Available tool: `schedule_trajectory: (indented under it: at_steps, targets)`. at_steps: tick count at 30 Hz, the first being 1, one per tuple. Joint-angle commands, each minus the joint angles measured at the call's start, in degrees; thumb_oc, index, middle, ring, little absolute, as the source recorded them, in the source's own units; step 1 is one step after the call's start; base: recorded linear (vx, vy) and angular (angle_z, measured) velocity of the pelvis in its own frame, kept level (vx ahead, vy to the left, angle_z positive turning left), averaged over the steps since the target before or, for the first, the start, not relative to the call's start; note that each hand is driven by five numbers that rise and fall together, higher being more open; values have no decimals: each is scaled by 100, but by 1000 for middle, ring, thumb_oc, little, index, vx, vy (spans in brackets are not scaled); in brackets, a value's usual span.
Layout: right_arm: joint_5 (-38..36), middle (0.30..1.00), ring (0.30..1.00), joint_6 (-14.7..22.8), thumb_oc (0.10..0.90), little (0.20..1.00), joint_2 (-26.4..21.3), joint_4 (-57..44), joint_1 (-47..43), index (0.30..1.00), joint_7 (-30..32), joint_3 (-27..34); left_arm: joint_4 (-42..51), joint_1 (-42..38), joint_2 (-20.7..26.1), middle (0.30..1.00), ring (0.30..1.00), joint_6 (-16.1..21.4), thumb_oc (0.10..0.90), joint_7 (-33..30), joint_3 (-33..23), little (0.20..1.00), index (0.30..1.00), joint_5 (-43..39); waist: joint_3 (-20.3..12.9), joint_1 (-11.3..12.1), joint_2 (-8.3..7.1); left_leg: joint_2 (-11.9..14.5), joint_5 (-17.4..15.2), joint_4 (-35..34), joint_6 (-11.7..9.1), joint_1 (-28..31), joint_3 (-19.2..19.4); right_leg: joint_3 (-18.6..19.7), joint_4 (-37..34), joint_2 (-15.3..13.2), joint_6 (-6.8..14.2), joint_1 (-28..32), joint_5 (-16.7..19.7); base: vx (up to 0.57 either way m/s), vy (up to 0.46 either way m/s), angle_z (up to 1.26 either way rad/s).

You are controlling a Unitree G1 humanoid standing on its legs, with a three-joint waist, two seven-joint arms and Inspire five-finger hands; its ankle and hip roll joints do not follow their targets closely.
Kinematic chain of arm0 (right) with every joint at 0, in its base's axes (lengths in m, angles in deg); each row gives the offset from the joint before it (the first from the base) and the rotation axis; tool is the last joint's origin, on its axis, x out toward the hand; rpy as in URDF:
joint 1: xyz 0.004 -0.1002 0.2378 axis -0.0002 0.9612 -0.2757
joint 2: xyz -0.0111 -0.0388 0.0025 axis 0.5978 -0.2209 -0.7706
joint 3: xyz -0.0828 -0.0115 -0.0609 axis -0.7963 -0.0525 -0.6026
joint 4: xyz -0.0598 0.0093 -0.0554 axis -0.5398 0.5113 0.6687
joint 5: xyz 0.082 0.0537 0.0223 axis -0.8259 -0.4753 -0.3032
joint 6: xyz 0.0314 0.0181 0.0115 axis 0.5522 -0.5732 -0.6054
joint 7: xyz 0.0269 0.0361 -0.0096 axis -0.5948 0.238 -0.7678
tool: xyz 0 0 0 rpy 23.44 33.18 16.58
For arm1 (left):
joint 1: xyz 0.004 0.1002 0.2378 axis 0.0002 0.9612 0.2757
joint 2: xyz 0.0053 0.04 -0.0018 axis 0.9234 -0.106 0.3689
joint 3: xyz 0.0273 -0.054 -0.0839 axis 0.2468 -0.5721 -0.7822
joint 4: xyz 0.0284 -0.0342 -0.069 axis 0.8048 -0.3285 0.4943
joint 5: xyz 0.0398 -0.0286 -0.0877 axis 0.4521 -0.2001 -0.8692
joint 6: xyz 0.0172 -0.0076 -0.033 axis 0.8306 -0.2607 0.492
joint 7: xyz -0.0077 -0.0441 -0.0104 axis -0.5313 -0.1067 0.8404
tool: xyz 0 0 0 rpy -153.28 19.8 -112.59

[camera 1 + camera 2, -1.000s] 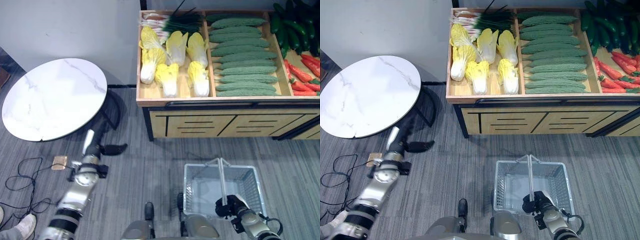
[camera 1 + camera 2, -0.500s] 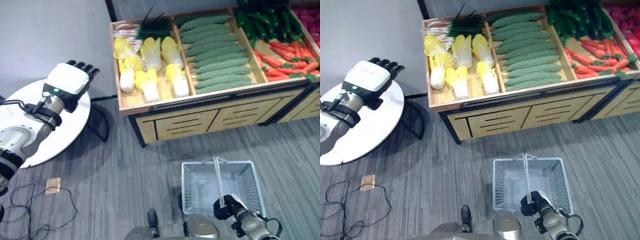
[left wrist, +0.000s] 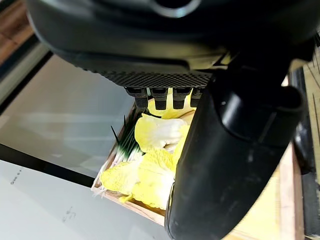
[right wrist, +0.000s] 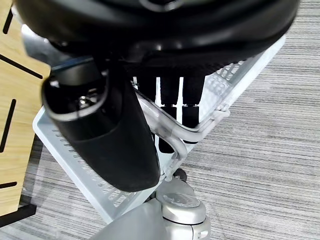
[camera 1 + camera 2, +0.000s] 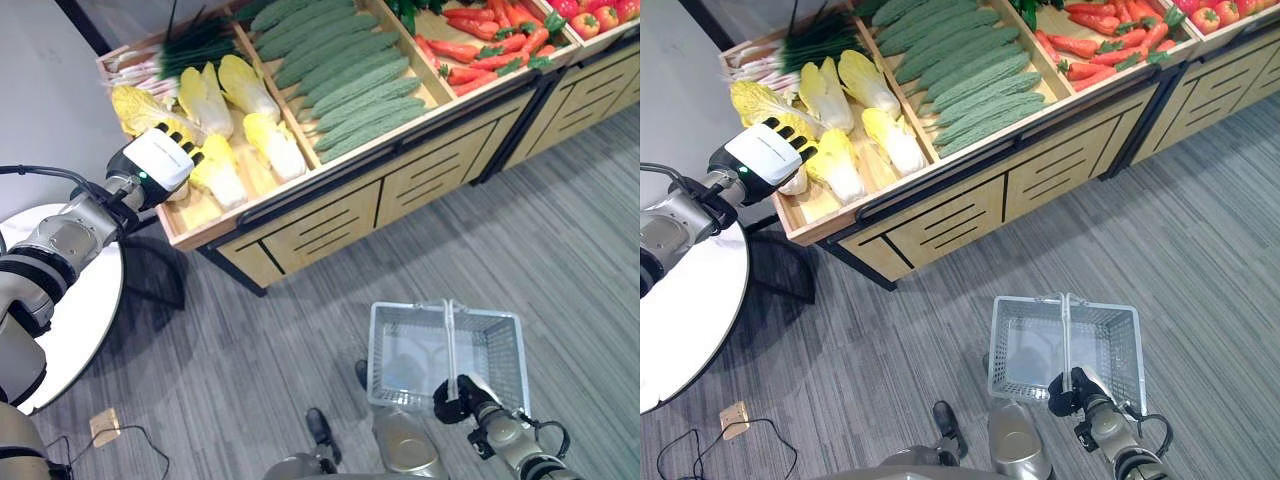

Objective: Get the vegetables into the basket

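Observation:
Several yellow-white napa cabbages (image 5: 272,145) lie in the left bin of a wooden produce stand (image 5: 330,215). My left hand (image 5: 158,160) hovers over the front left of that bin, open, fingers straight and pointing at the cabbages (image 3: 155,132); it holds nothing. Above the floor in front of the stand hangs a grey plastic basket (image 5: 385,340), empty, with its handle (image 5: 450,335) raised. My right hand (image 5: 455,400) is shut on the basket handle (image 4: 170,122), fingers curled round the bar.
Bumpy green gourds (image 5: 340,75) fill the middle bin, with red peppers (image 5: 480,45) and tomatoes (image 5: 600,15) further right and green onions (image 5: 190,50) at the back left. A round white table (image 5: 70,310) stands at the left. Grey carpet lies between the stand and the basket.
The camera has turned. My left arm has risen from above the floor, past the round table, to the cabbage bin. My right hand keeps hold of the basket handle.

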Motion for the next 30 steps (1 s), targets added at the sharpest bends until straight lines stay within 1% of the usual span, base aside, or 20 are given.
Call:
schedule_trajectory:
  at_steps: [1, 4, 7, 8, 10, 11, 13, 14, 19, 20, 22, 23, 27, 29, 30]
  targets:
    - [-16, 300, 300, -76, 400, 300, -422, 30, 297, 300, -27, -479, -482, -1162, 417, 1000, 1000, -612, 900, -161, -326, 1000, 1000, -272, -94, 59, -68, 98, 6, 9, -210, -236, -355, 66, 213, -347, 782, 29, -359, -41, 32, -19]
    - [-165, 300, 300, -78, 400, 300, -476, -105, 196, 300, 41, -518, -752, -1487, 285, 1000, 1000, -748, 900, -194, -314, 1000, 1000, -450, 36, 12, -57, 73, 61, 9, -226, -583, -287, 132, 171, -359, 794, -326, -231, -44, 36, -16]
    - [-244, 300, 300, -104, 400, 300, -454, -213, 100, 300, 77, -618, -858, -1689, 223, 1000, 1000, -831, 900, -237, -342, 1000, 1000, -603, 136, 13, -65, 50, 84, 9, -206, -755, -184, 246, 137, -286, 793, -548, -135, -20, 39, -14]
    - [-272, 300, 300, -98, 400, 300, -472, -315, 50, 300, 84, -675, -820, -1767, 216, 1000, 1000, -850, 900, -270, -328, 1000, 1000, -626, 237, -1, -65, 26, 66, 9, -174, -807, -112, 307, 145, -247, 820, -644, -124, -28, 46, -23]
    - [-293, 300, 300, -114, 400, 300, -473, -432, 32, 300, 70, -726, -766, -1860, 247, 1000, 1000, -876, 900, -312, -297, 1000, 1000, -637, 283, 39, -125, 36, 74, 70, -153, -903, -15, 424, 149, -188, 822, -738, -98, -42, 12, -26]
    - [-298, 300, 300, -85, 400, 300, -490, -573, 7, 300, 68, -818, -791, -1927, 264, 1000, 1000, -915, 900, -362, -259, 1000, 1000, -644, 395, 39, -203, 34, 8, 257, -127, -1064, 76, 507, 157, -148, 824, -847, -40, -43, -15, -31]
    - [-318, 300, 300, -79, 400, 300, -482, -608, -3, 300, 66, -859, -853, -1961, 246, 1000, 1000, -922, 900, -352, -254, 1000, 1000, -674, 420, 53, -234, 38, -53, 391, -124, -1187, 113, 547, 162, -141, 828, -917, -15, -62, -21, -39]
    - [-369, 300, 300, -68, 400, 300, -475, -669, -48, 300, 90, -914, -869, -1995, 144, 1000, 1000, -940, 900, -335, -254, 1000, 1000, -698, 497, 54, -270, 49, -136, 662, -110, -1499, 157, 625, 173, -127, 819, -1091, 42, -70, -23, -34]
    - [-415, 300, 300, -102, 400, 300, -449, -609, -89, 300, 123, -927, -800, -1966, 24, 1000, 1000, -911, 900, -291, -286, 1000, 1000, -747, 516, 77, -264, 26, -226, 862, -98, -1709, 183, 676, 193, -104, 814, -1215, 69, -18, -8, -16]
    - [-436, 300, 300, -123, 400, 300, -403, -537, -130, 300, 165, -916, -633, -1819, 13, 1000, 1000, -883, 900, -254, -373, 1000, 1000, -774, 531, 104, -280, 27, -327, 1049, -79, -1786, 226, 741, 199, -85, 831, -1234, 89, 0, 0, 0]
    - [-456, 300, 300, -131, 400, 300, -390, -522, -126, 300, 178, -877, -541, -1633, 1, 1000, 1000, -854, 900, -168, -508, 1000, 1000, -829, 519, 142, -301, 32, -404, 1170, -65, -1803, 218, 783, 221, -67, 823, -1220, 77, 11, -13, -6]
    - [-461, 300, 300, -144, 400, 300, -371, -460, -132, 300, 194, -846, -458, -1457, -38, 1000, 1000, -836, 900, -164, -708, 1000, 1000, -963, 500, 162, -309, 34, -443, 1232, -65, -1808, 202, 784, 228, -73, 823, -1198, 71, 3, -29, -4]
    - [-383, 300, 300, -178, 400, 300, -409, -388, -136, 300, 195, -807, -582, -993, -81, 1000, 1000, -784, 900, -14, -1035, 1000, 1000, -1147, 407, 144, -289, 40, -486, 1297, -87, -1763, 117, 755, 258, -83, 787, -1133, 48, 0, 0, 0]
    - [-356, 300, 300, -183, 400, 300, -409, -351, -133, 300, 189, -803, -672, -892, -67, 1000, 1000, -765, 900, 34, -1120, 1000, 1000, -1194, 378, 135, -298, 34, -487, 1311, -86, -1763, 101, 738, 249, -85, 774, -1108, 66, -18, -14, 2]
    - [-357, 300, 300, -188, 400, 300, -412, -329, -149, 300, 208, -771, -800, -755, -83, 1000, 1000, -768, 900, 78, -1259, 1000, 1000, -1291, 343, 139, -307, 41, -474, 1322, -91, -1785, 69, 704, 242, -90, 764, -1103, 81, -28, -31, 3]
